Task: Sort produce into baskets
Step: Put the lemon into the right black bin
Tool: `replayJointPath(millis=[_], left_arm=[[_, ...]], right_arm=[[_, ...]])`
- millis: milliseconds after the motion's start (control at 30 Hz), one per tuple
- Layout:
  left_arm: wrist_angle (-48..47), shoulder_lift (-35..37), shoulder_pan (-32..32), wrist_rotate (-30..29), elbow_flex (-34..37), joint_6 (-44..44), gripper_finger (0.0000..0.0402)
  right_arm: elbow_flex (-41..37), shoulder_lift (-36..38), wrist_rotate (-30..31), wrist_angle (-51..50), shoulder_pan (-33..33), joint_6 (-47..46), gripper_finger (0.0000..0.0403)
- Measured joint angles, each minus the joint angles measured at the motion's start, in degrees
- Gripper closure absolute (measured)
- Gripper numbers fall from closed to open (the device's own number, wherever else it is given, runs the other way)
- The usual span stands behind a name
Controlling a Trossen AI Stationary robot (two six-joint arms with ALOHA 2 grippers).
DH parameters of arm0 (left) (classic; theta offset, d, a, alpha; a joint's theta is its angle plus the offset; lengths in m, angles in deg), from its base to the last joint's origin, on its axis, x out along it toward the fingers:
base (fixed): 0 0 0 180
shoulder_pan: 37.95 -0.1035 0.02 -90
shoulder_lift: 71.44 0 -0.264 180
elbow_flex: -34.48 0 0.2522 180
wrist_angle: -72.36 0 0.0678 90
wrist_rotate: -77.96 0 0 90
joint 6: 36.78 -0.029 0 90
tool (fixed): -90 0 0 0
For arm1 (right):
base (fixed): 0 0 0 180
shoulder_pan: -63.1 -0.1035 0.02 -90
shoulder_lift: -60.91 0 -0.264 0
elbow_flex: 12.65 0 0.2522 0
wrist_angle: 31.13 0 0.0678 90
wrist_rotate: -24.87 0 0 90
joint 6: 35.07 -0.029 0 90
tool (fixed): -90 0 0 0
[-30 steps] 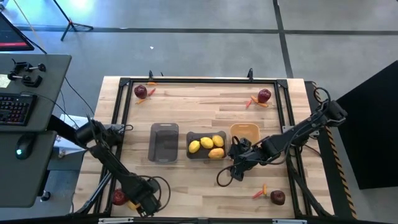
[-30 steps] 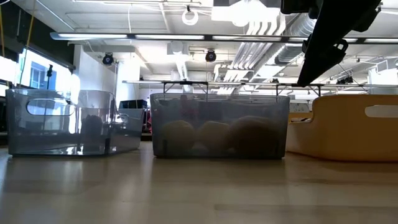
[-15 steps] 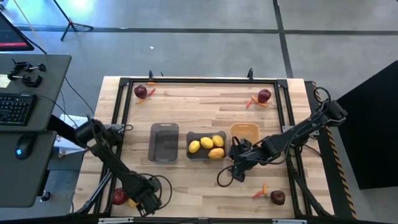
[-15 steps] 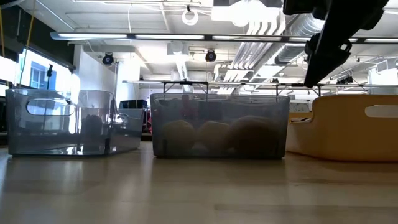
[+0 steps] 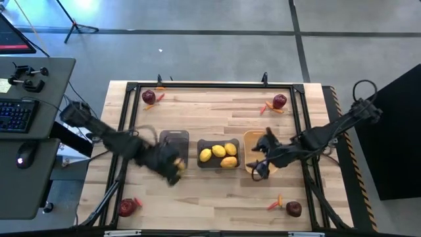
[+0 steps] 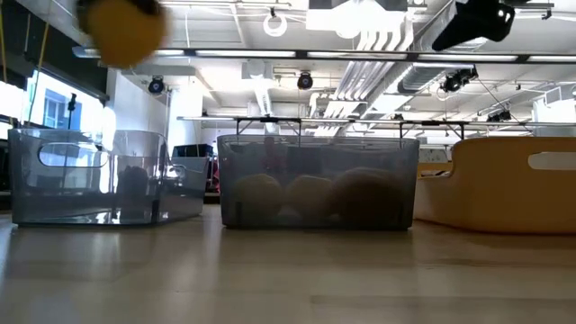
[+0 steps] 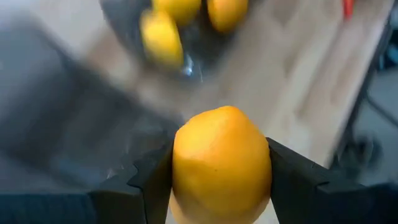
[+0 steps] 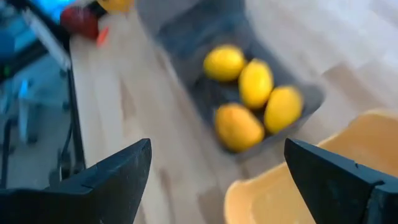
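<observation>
My left gripper [image 5: 172,166] is shut on a yellow lemon [image 7: 221,165], just off the near right corner of the empty grey bin [image 5: 173,149]. In the low view the lemon [image 6: 121,31] is high above the table. The middle grey bin [image 5: 219,155] holds several lemons. My right gripper [image 5: 260,166] is open and empty at the orange bin's [image 5: 258,141] near edge; its wrist view [image 8: 217,152] looks at the middle bin [image 8: 249,87]. Apples [image 5: 148,97] [image 5: 279,101] [image 5: 293,209] [image 5: 125,207] lie near the table's corners, each with small peppers [image 5: 275,203] beside it. My left gripper pinches the lemon between its two fingers [image 7: 152,180], one on each of its opposite sides [image 7: 183,168]. The lemon is lifted clear of the table, and its end sticks out past the fingertips.
A black frame [image 5: 131,87] runs around the table's working area. A desk with a keyboard [image 5: 16,115] stands off the table's left side. Bare wood lies between the bins and the near edge.
My left gripper has gone from the table's near left corner, by the apple, up and toward the far right, to the empty grey bin; it now holds a lemon. My right gripper has risen and drawn back toward the table's right, to the orange bin.
</observation>
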Motion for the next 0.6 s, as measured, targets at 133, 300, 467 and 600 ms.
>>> replayJointPath(millis=[133,300,467,600], left_arm=[[13.8,-3.0,-10.1,2.4,0.0,-12.8,0.0202],[30.8,-8.8,-16.1,5.8,0.0,-21.5,0.0201],[31.9,-11.6,-16.9,8.3,0.0,-20.3,0.02],[31.6,-13.5,-16.2,8.4,0.1,-22.5,0.02]], right_arm=[[0.0,1.5,3.7,-0.1,0.0,0.0,0.0045],[0.0,1.2,3.9,-0.6,0.0,-1.8,0.0045],[0.0,1.2,1.2,-2.2,0.0,-2.6,0.0045],[0.0,1.1,1.2,-2.4,0.0,-2.5,0.0045]])
